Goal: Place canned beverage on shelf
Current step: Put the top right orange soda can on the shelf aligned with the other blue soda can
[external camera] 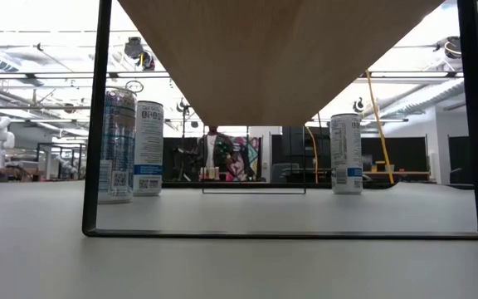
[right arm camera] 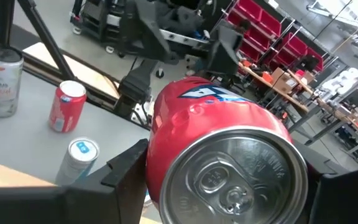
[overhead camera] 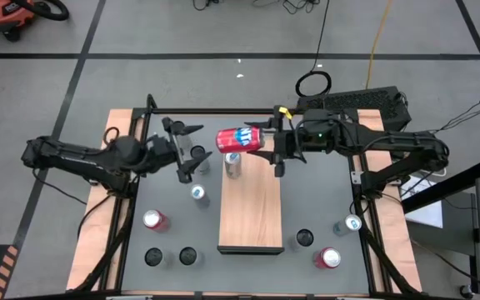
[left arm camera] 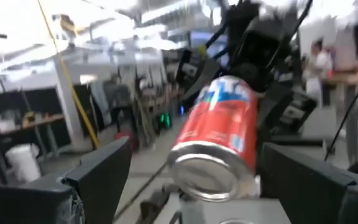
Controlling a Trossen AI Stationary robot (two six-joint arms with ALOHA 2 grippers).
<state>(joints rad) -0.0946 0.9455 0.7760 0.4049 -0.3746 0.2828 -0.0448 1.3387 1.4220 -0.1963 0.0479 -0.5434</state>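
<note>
Left arm reaches in from the tabletop's left side. Left gripper [overhead camera: 192, 152] has its fingers spread wide and holds nothing; it sits just left of the shelf's far end. In the left wrist view its two dark fingers [left arm camera: 98, 174] frame the red can from either side without touching it.

On the grey tabletop [overhead camera: 173, 237] left of the shelf: a red can [overhead camera: 155, 220] upright, a white-and-blue can [overhead camera: 198, 192] nearer the shelf, two dark-topped cans [overhead camera: 171, 257] by the near edge. Another can stands close under the left gripper, partly hidden.

Centre: the shelf [overhead camera: 251, 212], a long light wood-grain board with a dark rim, runs from near edge to far. One silver can [overhead camera: 233, 164] stands upright at its far end. Low view shows the board's underside [external camera: 280, 50] overhead with its dark frame resting on the tabletop.

Red canned beverage [overhead camera: 242, 139] is held lying on its side in the air, above the shelf's far end and over the silver can. Right gripper [overhead camera: 275, 143] pinches it at its right end, top lid facing the right wrist camera [right arm camera: 235, 174].

Right of the shelf: a dark-topped can [overhead camera: 304, 238], a white-and-blue can [overhead camera: 351, 224], a red can [overhead camera: 328, 258] near the corner.
</note>
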